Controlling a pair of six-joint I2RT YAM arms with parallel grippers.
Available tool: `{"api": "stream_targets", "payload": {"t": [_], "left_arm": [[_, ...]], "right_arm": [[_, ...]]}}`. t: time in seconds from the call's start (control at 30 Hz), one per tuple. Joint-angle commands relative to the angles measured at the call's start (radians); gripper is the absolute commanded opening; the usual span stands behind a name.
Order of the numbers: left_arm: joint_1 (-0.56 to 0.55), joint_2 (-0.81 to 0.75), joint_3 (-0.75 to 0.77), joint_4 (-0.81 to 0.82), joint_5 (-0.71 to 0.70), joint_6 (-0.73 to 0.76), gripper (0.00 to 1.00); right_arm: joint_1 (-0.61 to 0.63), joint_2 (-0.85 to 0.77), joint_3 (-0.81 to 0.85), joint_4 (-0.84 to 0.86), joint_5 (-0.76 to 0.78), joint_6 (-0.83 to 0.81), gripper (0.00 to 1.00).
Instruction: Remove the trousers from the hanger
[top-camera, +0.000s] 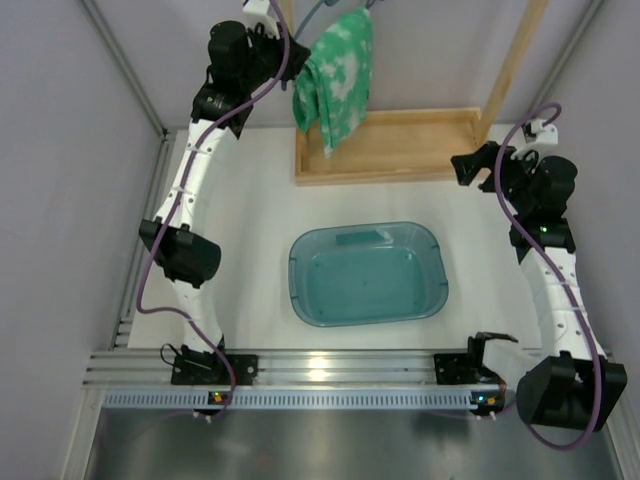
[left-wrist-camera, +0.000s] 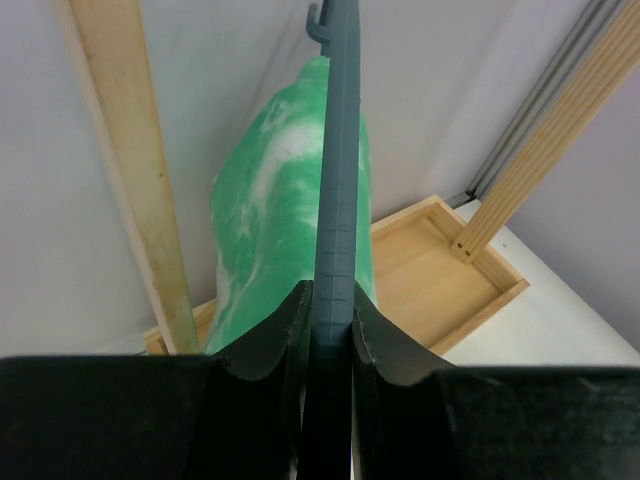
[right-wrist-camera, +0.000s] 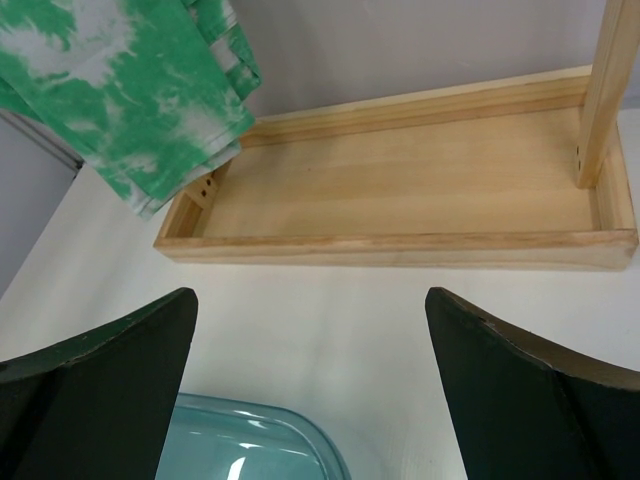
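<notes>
The green and white trousers (top-camera: 338, 75) hang over the grey-blue hanger (left-wrist-camera: 335, 170) at the back, above the wooden rack base. They also show in the left wrist view (left-wrist-camera: 270, 240) and the right wrist view (right-wrist-camera: 130, 90). My left gripper (top-camera: 288, 45) is raised beside the trousers and is shut on the hanger's near end; in its wrist view the fingers (left-wrist-camera: 285, 330) clamp the rod edge-on. My right gripper (top-camera: 478, 165) is open and empty, right of the rack base and above the table.
A wooden rack base tray (top-camera: 400, 150) with two upright posts (top-camera: 515, 60) stands at the back. A translucent teal basin (top-camera: 432, 245) sits mid-table; its rim shows in the right wrist view (right-wrist-camera: 250, 450). Grey walls close in both sides.
</notes>
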Motion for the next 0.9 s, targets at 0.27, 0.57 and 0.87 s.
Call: {"api": "stream_targets", "payload": {"t": [0.27, 0.57, 0.87], "left_arm": [[-0.001, -0.031, 0.042, 0.122, -0.049, -0.012, 0.0], [-0.029, -0.088, 0.034, 0.248, -0.118, -0.015, 0.0], [-0.06, -0.141, -0.015, 0.346, -0.185, 0.02, 0.0]], "right_arm": [[0.047, -0.027, 0.013, 0.045, -0.032, -0.01, 0.99], [0.237, 0.078, 0.174, -0.034, 0.087, -0.136, 0.99], [0.251, 0.039, 0.178, -0.036, 0.161, -0.145, 0.99]]}}
